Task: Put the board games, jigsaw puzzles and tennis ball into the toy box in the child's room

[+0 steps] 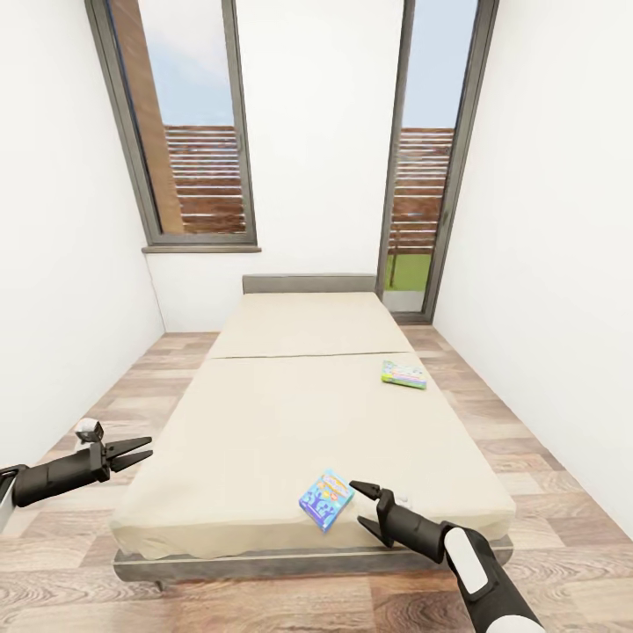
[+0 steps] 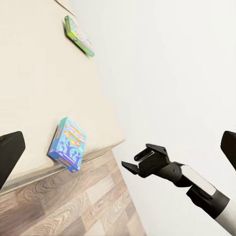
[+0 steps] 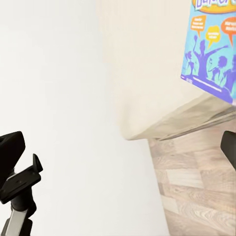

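**Both board games still on the bed**

The blue game (image 1: 326, 498) lies near the bed's foot edge, close to its middle; the green game (image 1: 404, 374) lies flat farther up, close to the right edge; the two are well apart. The right gripper (image 1: 367, 505) hangs just beside the blue game, jaws spread and empty, not touching it; the left gripper (image 1: 132, 453) hovers off the left edge of the bed (image 1: 264, 422), fingers apart, holding nothing. As far as these views tell, the task is barely begun: neither bed game has been lifted; the table, puzzles, ball and toy box are out of sight, so what the box holds cannot be judged; the blue game looks the likely first pick.
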Robot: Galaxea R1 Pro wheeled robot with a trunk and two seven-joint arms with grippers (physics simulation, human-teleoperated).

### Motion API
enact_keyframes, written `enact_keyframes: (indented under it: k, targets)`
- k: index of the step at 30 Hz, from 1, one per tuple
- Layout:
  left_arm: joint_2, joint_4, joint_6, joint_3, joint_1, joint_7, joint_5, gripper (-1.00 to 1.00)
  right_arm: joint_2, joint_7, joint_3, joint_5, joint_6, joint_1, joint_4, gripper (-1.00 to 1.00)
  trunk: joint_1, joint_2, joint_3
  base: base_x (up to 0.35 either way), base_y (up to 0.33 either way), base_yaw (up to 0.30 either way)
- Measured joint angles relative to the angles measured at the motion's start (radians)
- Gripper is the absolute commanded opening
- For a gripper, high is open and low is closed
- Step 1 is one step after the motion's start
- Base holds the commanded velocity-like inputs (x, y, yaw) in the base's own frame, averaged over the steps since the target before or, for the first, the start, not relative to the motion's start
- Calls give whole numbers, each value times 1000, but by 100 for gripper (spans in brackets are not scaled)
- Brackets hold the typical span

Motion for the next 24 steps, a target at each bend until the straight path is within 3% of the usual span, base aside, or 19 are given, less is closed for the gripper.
enact_keyframes:
  k: [3,24]
  targets:
    - [0,0,0,0,0,0,0,100,0,-4,0,0,0,0,0,100,0,0,0,0,2,0]
    - [0,0,2,0,0,0,0,100,0,-6,1,-41,-1,0,1,100,80,-147,-66,0,0,0]
